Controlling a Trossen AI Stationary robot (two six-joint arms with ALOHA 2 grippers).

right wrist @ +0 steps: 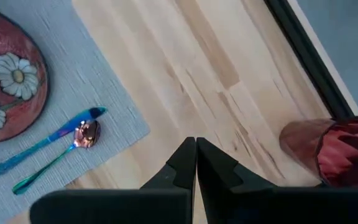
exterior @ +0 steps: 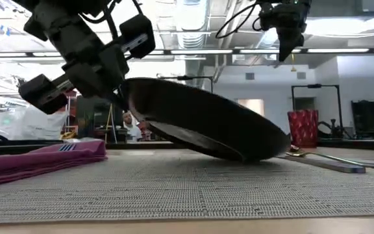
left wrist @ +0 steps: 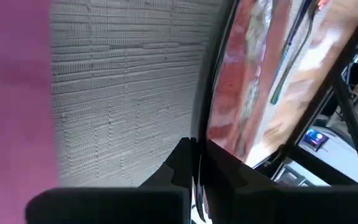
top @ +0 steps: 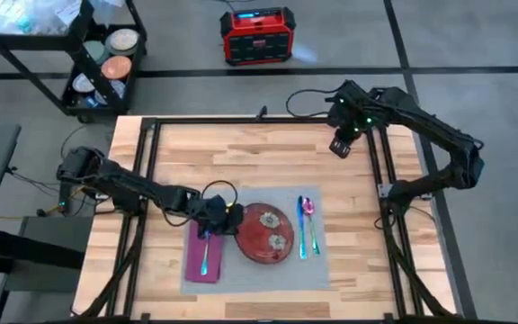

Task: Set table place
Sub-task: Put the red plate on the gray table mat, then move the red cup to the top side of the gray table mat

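Plate (exterior: 206,127) tilts in low view, left gripper (exterior: 119,97) pinching rim.

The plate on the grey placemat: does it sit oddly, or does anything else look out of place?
Yes. The red daisy plate is tilted: its edge nearest the magenta napkin is lifted off the placemat, pinched by the left gripper, while the opposite edge rests down. Nothing else stands out; the right gripper hangs shut over the table's far side.

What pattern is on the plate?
White daisies on a red plate, clearest in the right wrist view.
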